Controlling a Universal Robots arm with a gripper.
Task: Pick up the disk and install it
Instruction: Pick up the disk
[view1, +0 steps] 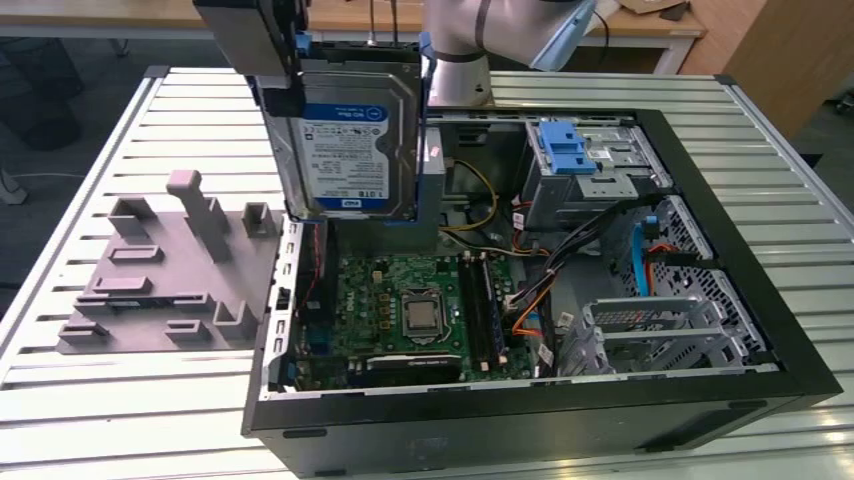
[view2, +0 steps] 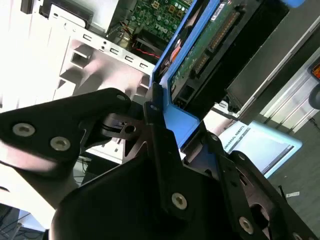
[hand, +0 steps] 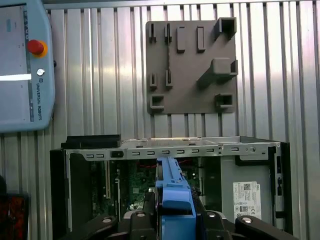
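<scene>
— Gripper (view1: 283, 90) is seen clamped shut on the disk (view1: 354, 140) in the wrist views.
— How is it carried?
— Upright, long axis vertical, hung below the fingers over the open computer case (view1: 747, 300). The drive cage (view1: 581, 150) lies well apart, toward the exterior view's right.
— Second wrist view?
— The disk (view2: 200, 45) is shown stretching away from the gripper (view2: 175, 135), blue edge pinched.
— First wrist view?
— The disk (hand: 172, 185) is seen edge-on above the case.

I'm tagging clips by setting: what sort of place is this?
Likely a robotics lab bench: an open PC case on a slatted metal table, a grey fixture plate beside it, and a teach pendant.
</scene>
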